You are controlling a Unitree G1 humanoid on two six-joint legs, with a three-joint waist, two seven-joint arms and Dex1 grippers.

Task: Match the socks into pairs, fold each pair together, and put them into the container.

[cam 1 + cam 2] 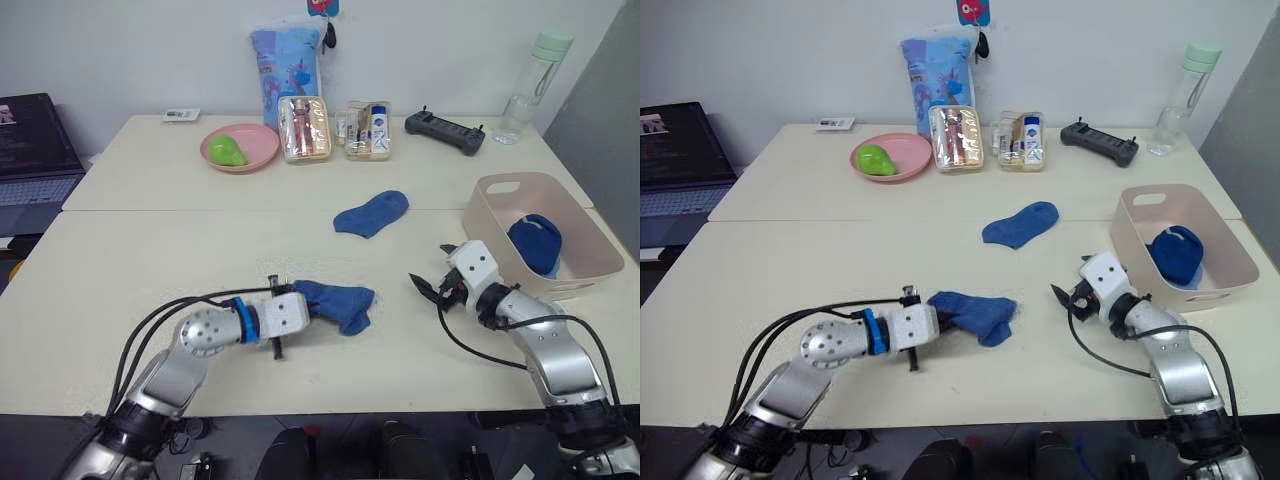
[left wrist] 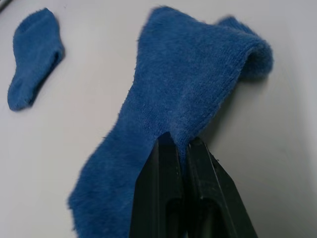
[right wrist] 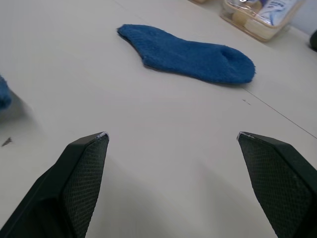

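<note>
Nearest to us, our left gripper (image 2: 181,144) has its two black fingers pinched together on a rumpled blue sock (image 1: 338,303) lying on the cream table (image 1: 130,260), while at about three o'clock from it our right gripper (image 3: 172,136) hovers with fingers spread wide, holding nothing. At twelve o'clock from the held sock a second blue sock (image 1: 371,213) lies flat, and at two o'clock the pale pink container (image 1: 590,262) holds a folded blue bundle (image 1: 535,241).
</note>
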